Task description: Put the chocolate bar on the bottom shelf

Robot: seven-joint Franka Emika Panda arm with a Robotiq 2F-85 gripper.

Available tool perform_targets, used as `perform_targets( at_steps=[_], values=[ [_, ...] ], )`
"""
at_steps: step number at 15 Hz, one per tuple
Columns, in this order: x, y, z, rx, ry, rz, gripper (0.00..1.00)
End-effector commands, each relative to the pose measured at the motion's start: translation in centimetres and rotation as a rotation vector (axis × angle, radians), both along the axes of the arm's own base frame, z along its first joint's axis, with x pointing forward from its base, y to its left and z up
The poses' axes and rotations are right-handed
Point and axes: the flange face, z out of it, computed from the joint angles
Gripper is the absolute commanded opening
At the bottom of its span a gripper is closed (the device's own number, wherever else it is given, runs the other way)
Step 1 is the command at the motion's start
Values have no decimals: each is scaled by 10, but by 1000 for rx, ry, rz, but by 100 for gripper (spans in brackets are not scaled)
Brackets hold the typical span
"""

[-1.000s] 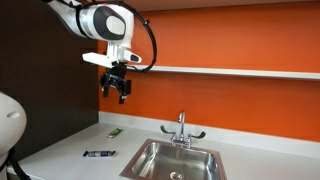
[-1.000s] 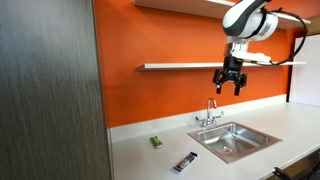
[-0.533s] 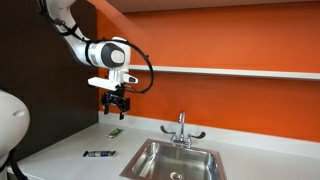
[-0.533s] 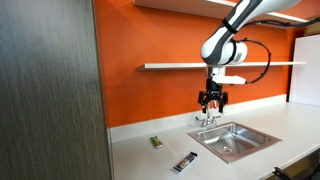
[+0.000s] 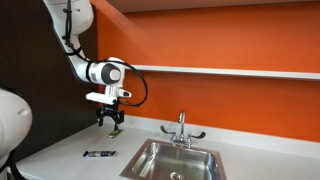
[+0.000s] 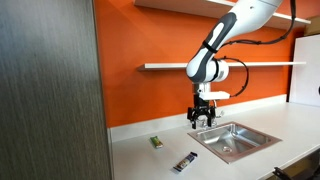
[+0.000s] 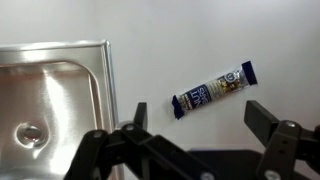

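Observation:
The chocolate bar is a small dark wrapped bar lying flat on the countertop, seen in both exterior views (image 5: 99, 153) (image 6: 185, 162) and in the wrist view (image 7: 214, 89). My gripper (image 5: 109, 121) (image 6: 203, 119) hangs open and empty above the counter, higher than the bar and off to its side. In the wrist view the open fingers (image 7: 200, 120) frame the counter just below the bar. The bottom shelf is a long white board on the orange wall (image 5: 230, 72) (image 6: 165, 66), above the gripper.
A steel sink (image 5: 177, 161) (image 6: 235, 140) (image 7: 50, 110) with a faucet (image 5: 181, 128) is set in the grey-white countertop (image 5: 60, 155). A small light-green flat item (image 5: 114, 131) (image 6: 156, 142) lies near the wall. A dark panel (image 6: 50, 90) stands at the counter's end.
The arm has come down from shelf height toward the counter and moved sideways to hang nearer the chocolate bar. The gripper stays open. The bar has not moved.

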Motion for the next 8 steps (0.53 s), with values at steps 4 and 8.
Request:
perform_targets(
  at_steps=[4, 8],
  values=[
    [19, 32, -34, 36, 26, 30, 100],
    [23, 44, -53, 48, 39, 44, 100]
  ],
)
